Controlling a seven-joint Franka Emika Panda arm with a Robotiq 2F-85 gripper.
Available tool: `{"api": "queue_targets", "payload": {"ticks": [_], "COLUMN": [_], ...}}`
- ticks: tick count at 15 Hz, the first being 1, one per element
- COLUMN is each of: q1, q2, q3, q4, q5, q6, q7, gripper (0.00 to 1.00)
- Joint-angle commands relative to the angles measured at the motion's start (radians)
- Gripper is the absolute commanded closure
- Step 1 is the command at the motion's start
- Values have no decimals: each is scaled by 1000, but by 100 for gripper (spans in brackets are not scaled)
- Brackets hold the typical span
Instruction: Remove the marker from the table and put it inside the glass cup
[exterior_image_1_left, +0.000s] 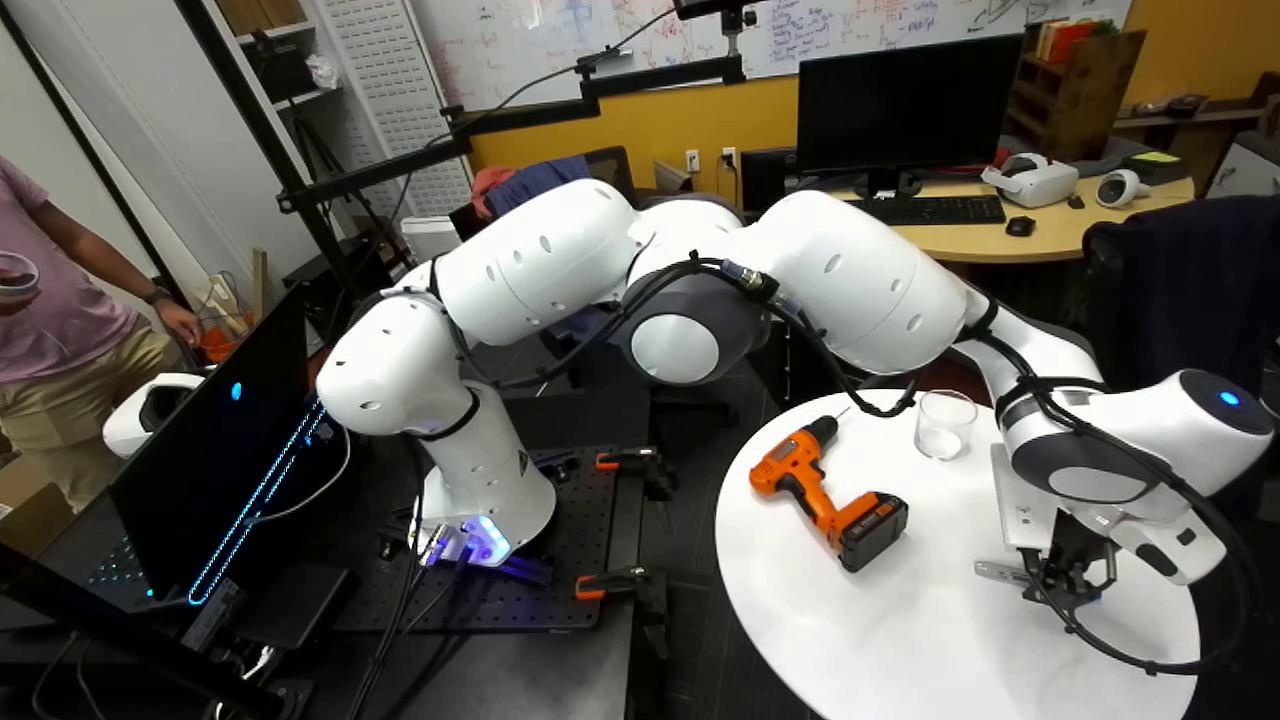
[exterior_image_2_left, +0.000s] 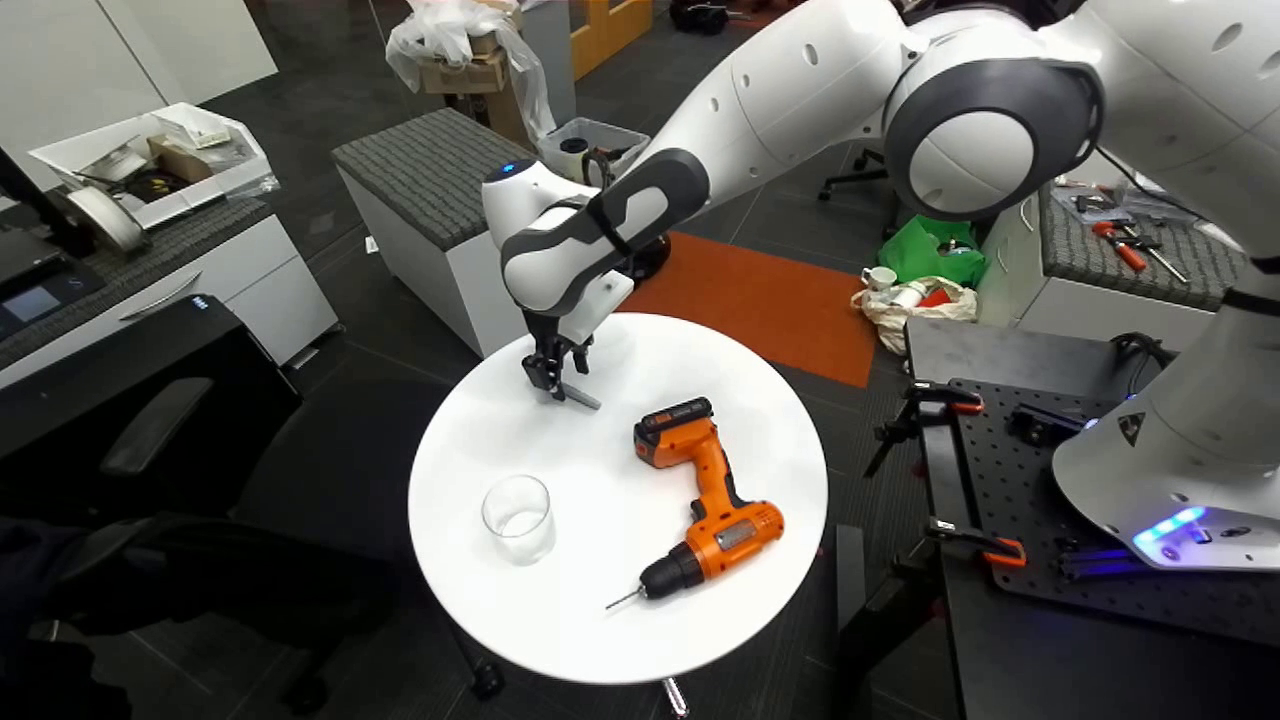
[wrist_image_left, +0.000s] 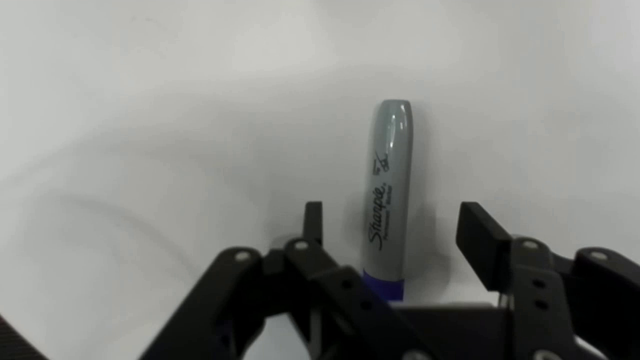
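Observation:
The marker (wrist_image_left: 387, 195) is grey-white with a blue-purple band at its lower end in the wrist view. It lies flat on the round white table (exterior_image_2_left: 600, 470) and also shows in both exterior views (exterior_image_1_left: 1000, 572) (exterior_image_2_left: 582, 397), partly hidden by the gripper. My gripper (wrist_image_left: 392, 225) is open, low over the table. Its fingers stand on either side of the marker with a gap on both sides, the left finger nearer. The gripper also shows in both exterior views (exterior_image_1_left: 1072, 590) (exterior_image_2_left: 563, 372). The clear glass cup (exterior_image_2_left: 520, 525) stands upright on the table, apart from the gripper; it also shows in an exterior view (exterior_image_1_left: 943, 430).
An orange-and-black power drill (exterior_image_2_left: 720, 530) lies on the table between the robot base side and the cup; it also shows in an exterior view (exterior_image_1_left: 815, 485). A dark chair (exterior_image_2_left: 170, 400) stands beside the table. Black cables (exterior_image_1_left: 1150, 660) hang from the arm near the gripper.

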Motion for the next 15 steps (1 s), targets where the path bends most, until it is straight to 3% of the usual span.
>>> {"api": "queue_targets", "payload": {"ticks": [1,6,7,8,12,13,15], "q1": [13,18,20,20,26,26,28], "q2": [49,87,94,100,116,118,121], "q3": [-13,-16,-16,-16,-20,-20,-20], "q4": [94,146,156,164,188,192,199], "q5": [2,-4,-4,-5,-9,-8,-9], "q6": [-67,-99,-104,-107,-108,-110,-111], "q7": [24,27,27,27,29,29,31], "gripper": [35,41,45,65,96,100,95]}}
